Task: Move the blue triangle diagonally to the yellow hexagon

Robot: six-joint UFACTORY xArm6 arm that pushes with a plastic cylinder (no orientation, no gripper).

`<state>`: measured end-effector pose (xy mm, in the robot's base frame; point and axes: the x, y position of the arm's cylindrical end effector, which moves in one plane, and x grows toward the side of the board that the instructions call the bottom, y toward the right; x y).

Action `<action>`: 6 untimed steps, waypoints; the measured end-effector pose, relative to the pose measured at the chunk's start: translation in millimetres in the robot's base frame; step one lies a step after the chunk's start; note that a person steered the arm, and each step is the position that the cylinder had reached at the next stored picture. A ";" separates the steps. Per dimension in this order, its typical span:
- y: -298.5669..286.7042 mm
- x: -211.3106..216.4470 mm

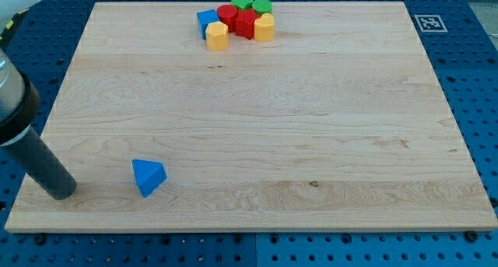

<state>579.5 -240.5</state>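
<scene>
The blue triangle (148, 177) lies alone near the board's bottom left. My tip (61, 192) rests on the board to the left of it, a clear gap apart. The yellow hexagon (218, 36) sits at the bottom left of a tight cluster at the view's top centre. A second yellow block (264, 27) sits at the cluster's right side.
The cluster also holds a blue block (206, 21), a red cylinder (227, 15), a red block (246, 22), a green star (241, 1) and a green block (261, 5). The wooden board (311, 127) lies on a blue pegboard. A fiducial marker (428, 22) sits past its top right corner.
</scene>
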 end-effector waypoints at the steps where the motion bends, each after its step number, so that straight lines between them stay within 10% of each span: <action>1: 23.3 0.1; 4: 171.6 0.2; 6: 153.5 0.1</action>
<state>579.6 -87.0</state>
